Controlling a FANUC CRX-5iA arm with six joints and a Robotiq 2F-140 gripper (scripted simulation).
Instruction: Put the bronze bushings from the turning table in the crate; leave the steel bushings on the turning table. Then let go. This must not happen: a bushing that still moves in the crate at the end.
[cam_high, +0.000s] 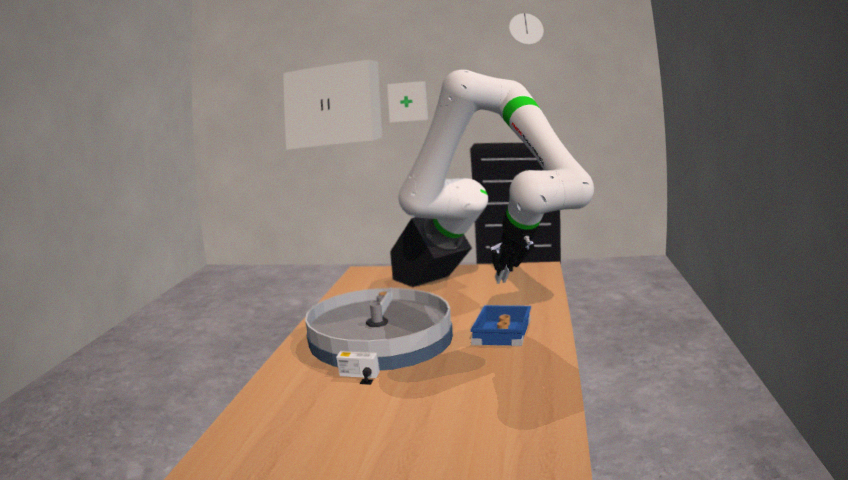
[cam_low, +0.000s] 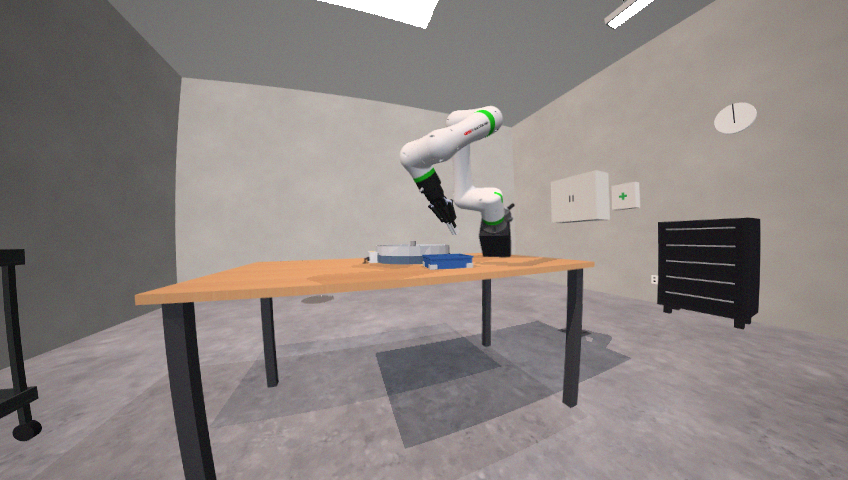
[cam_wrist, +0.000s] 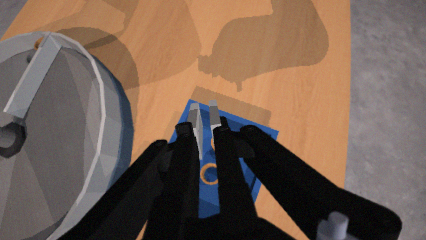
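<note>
The turning table (cam_high: 380, 346) (cam_low: 410, 259) (cam_wrist: 99, 100) is a round, pale-walled dish. A bronze bushing (cam_high: 382, 293) (cam_wrist: 38, 43) is at its far wall by the pale guide bar. A small grey piece (cam_wrist: 30, 58), apparently a steel bushing, is beside it, partly hidden by the bar. The blue crate (cam_high: 498, 338) (cam_low: 447, 261) (cam_wrist: 269, 132) holds two bronze bushings; one (cam_high: 503, 325) (cam_wrist: 203, 175) shows as a ring, the other (cam_high: 504, 317) is partly hidden by a finger in the wrist view. My gripper (cam_high: 502, 276) (cam_low: 453, 230) (cam_wrist: 205, 113) is slightly open and empty, above and behind the crate.
A grey post (cam_high: 376, 312) stands at the turning table's centre, with the guide bar (cam_high: 386, 302) (cam_wrist: 34, 82) running out to the wall. A white control box (cam_high: 357, 364) sits at the turning table's front. The crate is right of the turning table in the top view.
</note>
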